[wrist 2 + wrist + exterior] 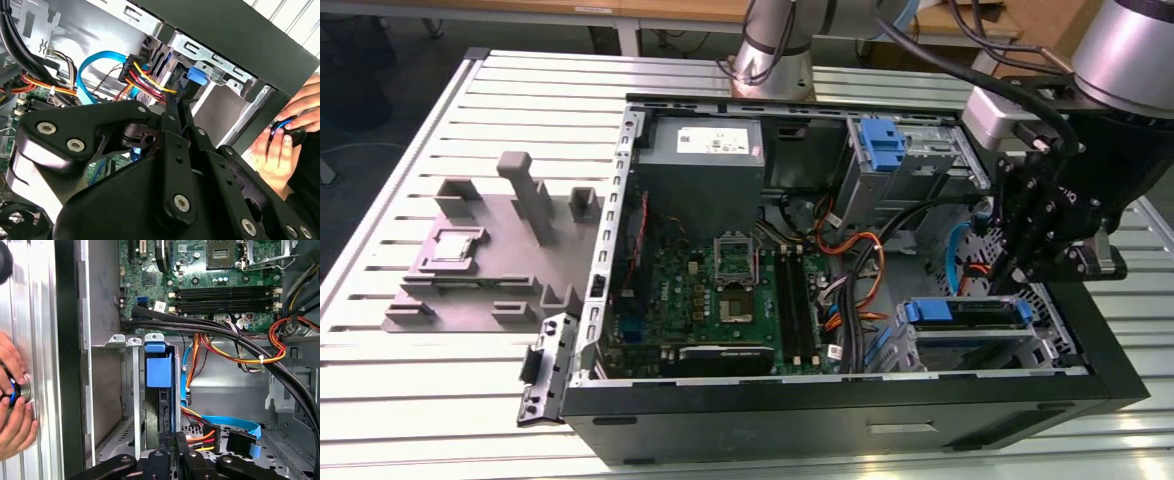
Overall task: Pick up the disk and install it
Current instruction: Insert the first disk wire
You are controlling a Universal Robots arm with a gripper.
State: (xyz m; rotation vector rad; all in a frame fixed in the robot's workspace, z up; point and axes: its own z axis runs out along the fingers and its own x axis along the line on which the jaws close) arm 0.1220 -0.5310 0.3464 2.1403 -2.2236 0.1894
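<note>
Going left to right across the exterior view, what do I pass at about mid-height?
Grey fixture block on the slatted table → green motherboard inside the open case → orange and blue cables → blue-railed disk in its bay → gripper.

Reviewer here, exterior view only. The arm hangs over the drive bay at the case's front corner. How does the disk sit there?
Observer: In the first wrist view the disk stands on edge in a slot of the drive bay. Its blue carrier faces the camera, and the gripper is directly in line with it.
Operator: Is anything outside the case on that side?
Observer: Yes. In both wrist views a person's hands are just beyond the case wall, over the slatted table, closed around a small blue-and-black object.
</note>
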